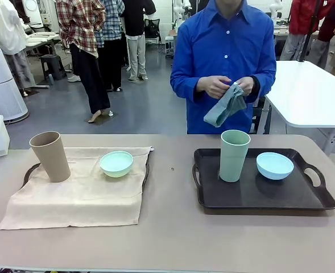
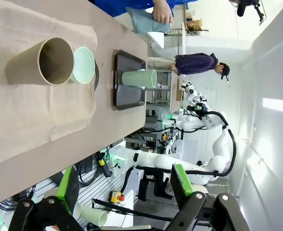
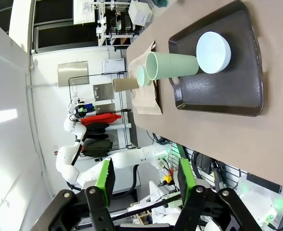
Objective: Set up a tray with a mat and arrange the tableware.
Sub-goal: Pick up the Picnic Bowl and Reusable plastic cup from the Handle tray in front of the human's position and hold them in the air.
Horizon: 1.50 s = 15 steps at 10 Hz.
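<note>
L gripper (image 2: 124, 169) at bottom of pic, jaws wide apart, nothing btwn them. On the table (image 2: 117, 122), tan cup (image 2: 33, 62) and mint bowl (image 2: 85, 65) sit side by side on beige mat (image 2: 40, 110); sage cup (image 2: 137, 78) stands on dark tray (image 2: 129, 98) further along. Person's hands (image 2: 161, 10) hold grey-green cloth (image 2: 143, 21) past far edge.

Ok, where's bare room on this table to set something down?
Bare table runs between the mat-covered tray and the dark tray, and along the near edge. The mat's front half is free. Crowded: the dark tray's back, with sage cup and pale blue bowl.
</note>
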### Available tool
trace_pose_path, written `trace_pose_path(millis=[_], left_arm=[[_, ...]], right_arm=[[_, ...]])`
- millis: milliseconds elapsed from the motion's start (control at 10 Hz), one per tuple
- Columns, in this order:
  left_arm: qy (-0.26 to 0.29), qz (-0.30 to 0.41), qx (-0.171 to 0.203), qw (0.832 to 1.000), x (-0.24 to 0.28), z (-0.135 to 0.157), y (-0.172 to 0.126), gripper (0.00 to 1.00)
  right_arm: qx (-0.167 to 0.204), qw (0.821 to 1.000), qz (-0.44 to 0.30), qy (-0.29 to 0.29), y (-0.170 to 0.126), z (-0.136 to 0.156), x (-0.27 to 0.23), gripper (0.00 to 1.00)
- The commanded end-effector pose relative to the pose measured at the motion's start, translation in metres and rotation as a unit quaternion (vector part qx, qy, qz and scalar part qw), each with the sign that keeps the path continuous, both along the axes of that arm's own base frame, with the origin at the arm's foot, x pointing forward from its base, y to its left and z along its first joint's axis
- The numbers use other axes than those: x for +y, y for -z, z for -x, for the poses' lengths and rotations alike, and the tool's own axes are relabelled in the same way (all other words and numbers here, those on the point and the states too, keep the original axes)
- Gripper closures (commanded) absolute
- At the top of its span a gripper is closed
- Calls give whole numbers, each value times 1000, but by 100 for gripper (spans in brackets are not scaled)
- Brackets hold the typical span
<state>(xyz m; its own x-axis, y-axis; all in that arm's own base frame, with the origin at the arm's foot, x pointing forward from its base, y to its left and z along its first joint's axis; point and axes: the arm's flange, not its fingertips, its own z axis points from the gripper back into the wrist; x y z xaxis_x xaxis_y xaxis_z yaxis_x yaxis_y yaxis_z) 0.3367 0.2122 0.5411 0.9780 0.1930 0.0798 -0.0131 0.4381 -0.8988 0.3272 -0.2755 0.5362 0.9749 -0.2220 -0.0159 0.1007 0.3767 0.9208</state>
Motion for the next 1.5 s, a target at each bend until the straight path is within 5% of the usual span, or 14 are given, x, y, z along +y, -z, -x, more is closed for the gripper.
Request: trace_pose_path(millis=[0,800,1100,1400], left_arm=[[0,-1,-2,1000,0,0,-1,0],[0,0,0,1000,0,0,0,0],[15,-122,-115,986,-61,-35,-52,0],[65,-274,-208,937,-155,-47,-103,0]], right_arm=[[-5,1000,-2,-2,1,4,2,30],[0,1000,0,0,0,0,0,30],[29,990,133,-26,-22,4,12,30],[66,971,227,-40,-46,-13,39,30]])
